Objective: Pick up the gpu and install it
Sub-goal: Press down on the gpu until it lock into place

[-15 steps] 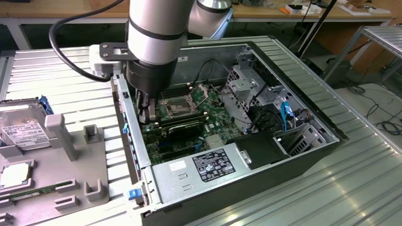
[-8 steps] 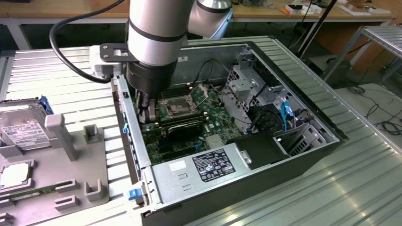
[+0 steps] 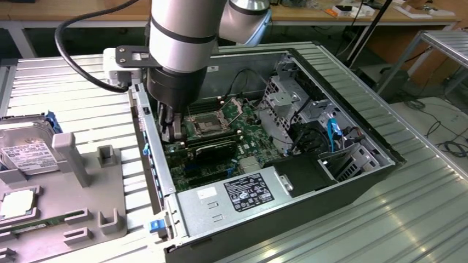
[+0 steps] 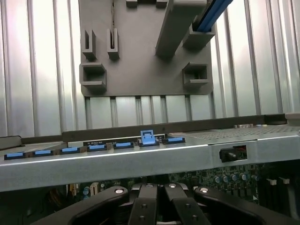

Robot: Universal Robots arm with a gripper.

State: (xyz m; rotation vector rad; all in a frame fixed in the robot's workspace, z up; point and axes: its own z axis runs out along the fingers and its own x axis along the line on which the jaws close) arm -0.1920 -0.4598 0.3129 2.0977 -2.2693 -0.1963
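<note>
Sitting low inside the open computer case (image 3: 351, 181), the gpu (image 3: 212, 149) lies as a flat black card across the green motherboard (image 3: 241, 118), just below the processor socket (image 3: 207, 123) in the exterior view; whether it is fully seated in its slot I cannot tell. The claw (image 3: 173, 129) hangs over the card's end near the case's rear wall, fingers pressed together (the wrist view shows the two dark fingers (image 4: 145, 206) side by side with no gap), and whether they touch the card is hidden by the arm (image 3: 179, 49) itself. Toward the exterior view's right sit the drive cage (image 3: 281, 104) and a blue cable (image 3: 332, 131); the power supply (image 3: 234, 194) with its printed label fills the near end.

The case rests on a bench (image 3: 409, 219) of ribbed silver metal. On the exterior view's left a grey fixture tray (image 3: 87, 186) holds a hard drive (image 3: 26, 150) with a white label and a green memory stick (image 3: 36, 226), both cut off by the frame edge. Behind, a wooden worktop (image 3: 351, 16) carries blurred clutter.
</note>
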